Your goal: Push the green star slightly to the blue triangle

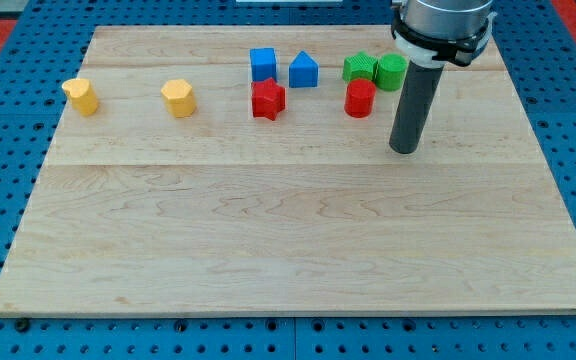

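Note:
The green star [359,68] lies near the view's top, right of centre, touching a green cylinder [391,72] on its right. The blue triangle [303,70] sits a short gap to the star's left. My tip [404,149] rests on the board below and to the right of the green cylinder, apart from every block.
A red cylinder [359,98] stands just below the green star. A blue cube [262,64] and a red star [267,99] lie left of the blue triangle. Two yellow blocks [178,98] [82,96] sit further left. The wooden board [288,240] lies on a blue pegboard.

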Controlling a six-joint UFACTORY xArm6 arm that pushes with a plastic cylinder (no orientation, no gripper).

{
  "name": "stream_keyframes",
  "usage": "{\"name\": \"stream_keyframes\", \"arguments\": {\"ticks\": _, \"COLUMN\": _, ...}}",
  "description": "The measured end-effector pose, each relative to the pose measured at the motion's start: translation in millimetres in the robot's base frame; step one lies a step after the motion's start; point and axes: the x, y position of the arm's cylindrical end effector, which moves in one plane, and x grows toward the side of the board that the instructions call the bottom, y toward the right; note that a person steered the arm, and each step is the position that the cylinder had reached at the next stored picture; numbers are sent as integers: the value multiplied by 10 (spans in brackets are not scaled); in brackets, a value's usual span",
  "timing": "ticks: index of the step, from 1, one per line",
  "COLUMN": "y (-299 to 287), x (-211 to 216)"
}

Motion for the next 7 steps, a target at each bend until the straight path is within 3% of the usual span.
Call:
{"name": "stream_keyframes", "arguments": {"ticks": 2, "y": 258, "x": -154}}
{"name": "stream_keyframes", "arguments": {"ticks": 3, "y": 757, "x": -690}}
{"name": "stream_keyframes", "arguments": {"ticks": 4, "y": 433, "x": -998}}
{"name": "stream_keyframes", "arguments": {"ticks": 7, "y": -121, "x": -1313}}
